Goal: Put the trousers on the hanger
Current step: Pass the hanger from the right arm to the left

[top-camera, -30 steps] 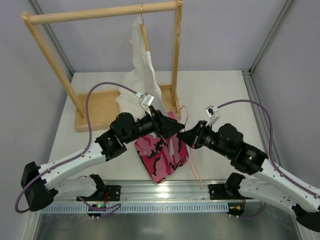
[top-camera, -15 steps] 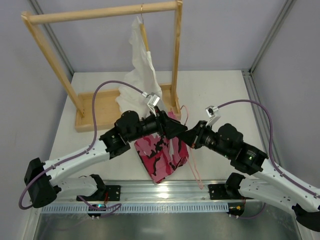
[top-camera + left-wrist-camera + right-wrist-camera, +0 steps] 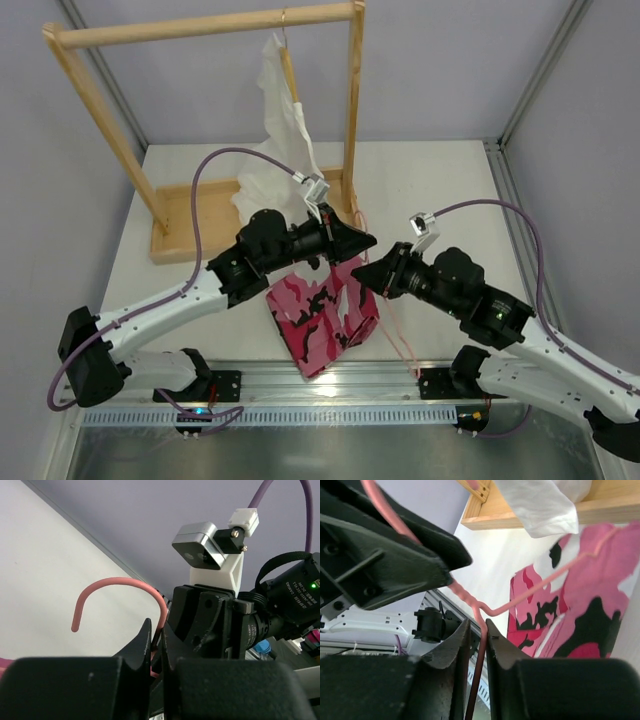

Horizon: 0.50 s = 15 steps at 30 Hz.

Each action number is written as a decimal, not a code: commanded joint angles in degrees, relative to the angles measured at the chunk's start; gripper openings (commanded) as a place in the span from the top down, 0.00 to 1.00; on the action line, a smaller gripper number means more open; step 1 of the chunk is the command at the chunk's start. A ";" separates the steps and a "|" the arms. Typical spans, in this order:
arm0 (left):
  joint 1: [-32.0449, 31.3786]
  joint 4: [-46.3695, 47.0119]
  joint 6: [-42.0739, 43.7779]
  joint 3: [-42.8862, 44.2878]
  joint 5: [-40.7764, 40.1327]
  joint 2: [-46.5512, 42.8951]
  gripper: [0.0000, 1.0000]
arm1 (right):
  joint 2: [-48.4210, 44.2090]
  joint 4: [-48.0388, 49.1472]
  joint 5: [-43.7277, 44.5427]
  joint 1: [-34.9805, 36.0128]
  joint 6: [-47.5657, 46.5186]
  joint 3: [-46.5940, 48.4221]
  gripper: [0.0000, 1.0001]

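**Q:** What has changed?

**A:** Over the last second the left claw point(image 3: 361, 241) has swung right and away from the bases. Its tip is now apart from the right claw's, farther from the bases. The trousers point(image 3: 318, 316) have slid a little toward the near edge of the tabletop point(image 3: 450, 190).

**Q:** Claw states?

**A:** The left is closed on the hanger point(image 3: 125, 581); the right is slightly open and opening. The left wrist view shows the left fingers pinching the wire just under the hook. The right wrist view shows the right fingers around the wire lower down.

**Q:** Where are the task items?

**A:** The trousers lie folded between the two arms, just below the claws. The hanger's wire runs across the cloth. Whether it passes through the cloth, I cannot tell.

**Q:** Markings?

**A:** One green light glows on the right arm point(image 3: 300, 587).

**Q:** Count?

**A:**
- Arms: two
- Claws: two
- Hangers: two, the pink wire one and a wooden hanger point(image 3: 290, 72)
- Trousers: one pair
- White garment point(image 3: 285, 150): one, hanging from the wooden hanger
- Rack point(image 3: 200, 28): one
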 commanded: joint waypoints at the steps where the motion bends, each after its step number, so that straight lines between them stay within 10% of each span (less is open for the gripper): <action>1: -0.87 1.83 -3.10 0.71 1.60 -0.03 0.99 | -3.11 5.38 -0.63 0.46 -1.12 1.12 0.78; 15: -0.96 2.26 -2.13 0.63 0.73 -0.65 0.99 | -11.81 3.79 -10.83 0.46 3.97 -9.86 0.64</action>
